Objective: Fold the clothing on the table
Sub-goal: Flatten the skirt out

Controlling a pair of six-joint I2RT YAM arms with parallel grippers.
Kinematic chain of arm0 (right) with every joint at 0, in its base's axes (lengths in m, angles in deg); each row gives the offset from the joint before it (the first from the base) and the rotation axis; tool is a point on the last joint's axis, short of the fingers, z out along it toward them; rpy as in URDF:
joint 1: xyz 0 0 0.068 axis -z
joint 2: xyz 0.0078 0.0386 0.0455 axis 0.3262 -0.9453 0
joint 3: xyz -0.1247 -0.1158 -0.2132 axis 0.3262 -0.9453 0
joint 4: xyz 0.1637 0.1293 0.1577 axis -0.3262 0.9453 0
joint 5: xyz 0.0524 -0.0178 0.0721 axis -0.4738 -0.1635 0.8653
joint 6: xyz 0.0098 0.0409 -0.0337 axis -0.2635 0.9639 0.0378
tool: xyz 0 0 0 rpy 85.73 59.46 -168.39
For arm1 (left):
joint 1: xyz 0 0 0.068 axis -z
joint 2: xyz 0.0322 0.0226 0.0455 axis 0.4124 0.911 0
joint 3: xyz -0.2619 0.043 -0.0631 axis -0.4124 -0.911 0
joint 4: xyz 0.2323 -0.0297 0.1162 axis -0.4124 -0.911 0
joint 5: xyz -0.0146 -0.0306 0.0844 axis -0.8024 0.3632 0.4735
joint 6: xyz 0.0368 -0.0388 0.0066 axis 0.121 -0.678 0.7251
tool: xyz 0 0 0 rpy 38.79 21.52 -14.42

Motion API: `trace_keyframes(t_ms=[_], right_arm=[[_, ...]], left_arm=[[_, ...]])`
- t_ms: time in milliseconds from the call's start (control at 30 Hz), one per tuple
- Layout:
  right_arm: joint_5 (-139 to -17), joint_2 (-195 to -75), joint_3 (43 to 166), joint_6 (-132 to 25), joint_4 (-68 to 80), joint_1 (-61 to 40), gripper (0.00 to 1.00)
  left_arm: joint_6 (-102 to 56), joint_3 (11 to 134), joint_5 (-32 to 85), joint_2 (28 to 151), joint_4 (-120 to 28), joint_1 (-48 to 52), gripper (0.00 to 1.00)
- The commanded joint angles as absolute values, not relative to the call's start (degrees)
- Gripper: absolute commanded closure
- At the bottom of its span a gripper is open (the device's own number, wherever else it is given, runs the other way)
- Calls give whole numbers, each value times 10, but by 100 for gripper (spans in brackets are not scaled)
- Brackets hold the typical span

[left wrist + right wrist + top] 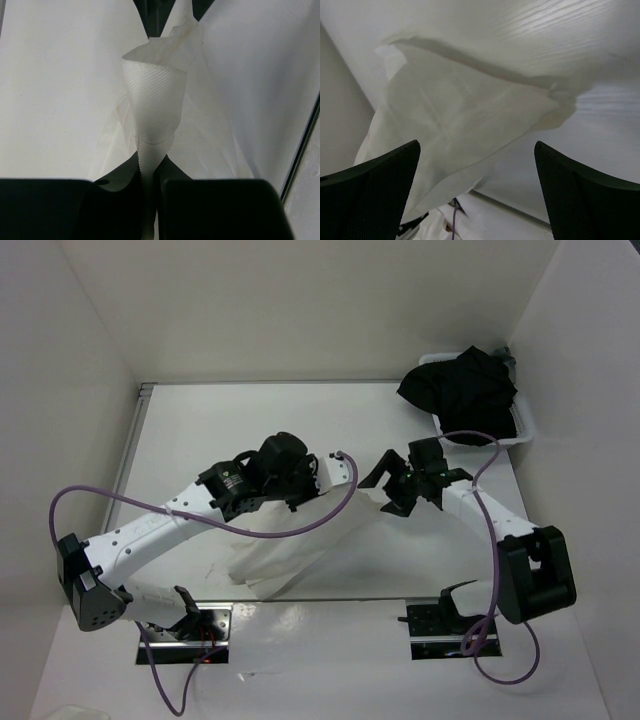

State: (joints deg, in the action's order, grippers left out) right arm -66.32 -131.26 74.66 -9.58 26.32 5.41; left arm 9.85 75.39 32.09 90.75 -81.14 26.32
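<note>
Smooth white table (pixel 200 430); thin ribbed clothing (pixel 155 100) curled into cone, pinched by left fingers (pixel 115 210); right fingers (pixel 370 195) spread wide.

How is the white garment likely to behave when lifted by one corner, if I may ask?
Probably floppy: the clothing curls into a cone where the left hand pinches it. Likely light: it looks thin, almost see-through.

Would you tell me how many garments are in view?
2. The white clothing hangs mid-table from the left gripper; the black garment sits in the tray at the far right. More could hide beneath.
</note>
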Motion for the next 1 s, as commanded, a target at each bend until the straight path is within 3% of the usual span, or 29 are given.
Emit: trace_keyframes(t_ms=[0, 100, 267, 367, 400, 467, 500, 567, 733, 833, 967], right_arm=[[-650, -1255, 719, -46, 235, 32, 1], [-649, -1237, 664, -1, 174, 27, 1], [-682, -1316, 683, -13, 137, 16, 2], [-674, -1371, 714, -8, 117, 9, 13], [-674, -1393, 721, -16, 117, 4, 19], [-689, -1393, 727, -16, 117, 4, 43], [-714, -1371, 727, -16, 123, 4, 76], [-748, -1331, 740, -23, 149, 4, 99], [-861, -1119, 827, -43, 295, -17, 100], [-956, -1035, 888, -5, 392, -92, 100], [-1003, -1011, 950, 43, 464, -213, 100]], left_arm=[[110, 757, 332, 892, -795, 265, 84], [110, 757, 326, 884, -795, 265, 84], [117, 757, 320, 873, -801, 276, 84], [117, 762, 310, 868, -806, 281, 83], [117, 769, 310, 868, -806, 281, 83], [117, 778, 304, 868, -811, 281, 83], [117, 787, 299, 862, -817, 281, 83], [117, 801, 298, 854, -824, 281, 87], [117, 841, 305, 810, -848, 281, 88], [95, 871, 311, 785, -861, 281, 88], [36, 897, 291, 764, -880, 281, 88]])
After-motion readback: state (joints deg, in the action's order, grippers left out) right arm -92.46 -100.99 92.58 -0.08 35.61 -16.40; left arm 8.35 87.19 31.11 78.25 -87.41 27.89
